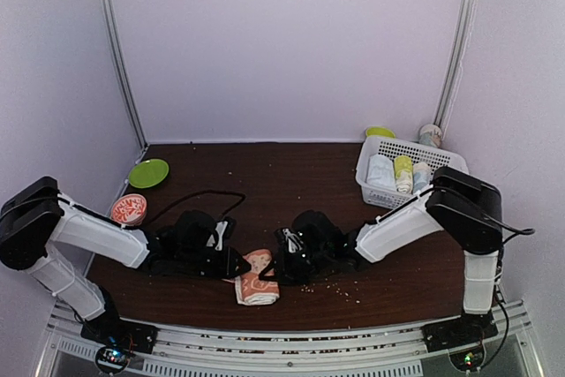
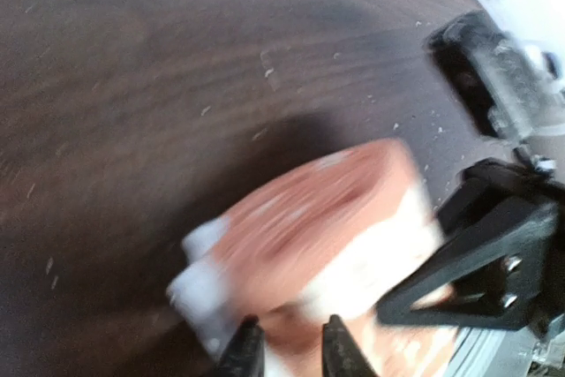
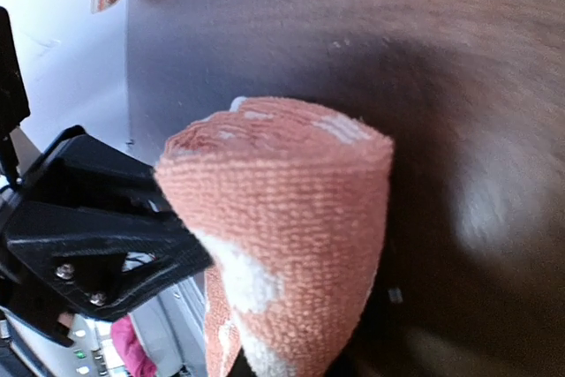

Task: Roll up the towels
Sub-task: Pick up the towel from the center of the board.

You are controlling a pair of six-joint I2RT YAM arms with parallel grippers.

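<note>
The orange towel [image 1: 256,280] looked nearly rolled, left gripper [image 2: 293,352] narrow at its end, right gripper [image 1: 281,264] unreadable behind it; a gentle release seemed next.

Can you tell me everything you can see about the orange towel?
The orange towel is fuzzy terry cloth, orange with cream-white patches. It is mostly rolled into a chubby tube, with a flatter bit trailing from it. It lies on the dark brown table, near the front edge. The left pincer and right pincer crowd its two sides; whether either one squeezes it is unclear.
</note>
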